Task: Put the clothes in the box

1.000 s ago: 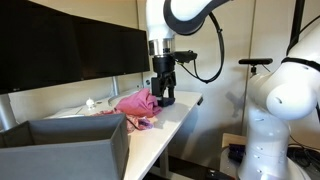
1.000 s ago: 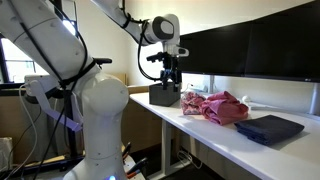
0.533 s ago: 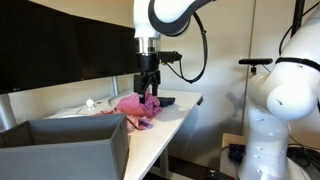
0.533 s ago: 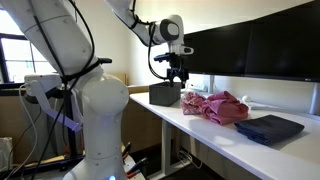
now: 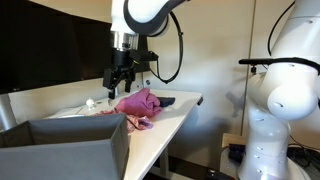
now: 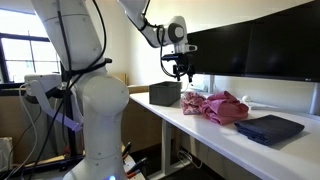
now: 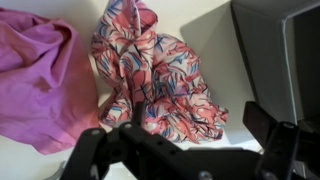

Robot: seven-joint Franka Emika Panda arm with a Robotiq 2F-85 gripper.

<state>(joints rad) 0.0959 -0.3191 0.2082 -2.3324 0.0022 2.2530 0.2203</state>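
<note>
black two-finger gripper (image 5: 122, 84) spread wide, nothing in it, hanging over table, touching nothing. in wrist view we see crumpled pink garment with white and purple pattern (image 7: 160, 80) right below it, plain rose-pink garment (image 7: 38, 80) touching it on one side. both lie on white table (image 5: 170, 118), between large dark grey rectangular bin (image 5: 70, 150) and folded dark cloth (image 6: 165, 94). bin sits near garments. dark monitors (image 5: 50, 40) run along back of table, close behind gripper.

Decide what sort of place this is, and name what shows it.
Probably an office or lab: large dark monitors along a white desk, with a big white robot arm beside it.
</note>
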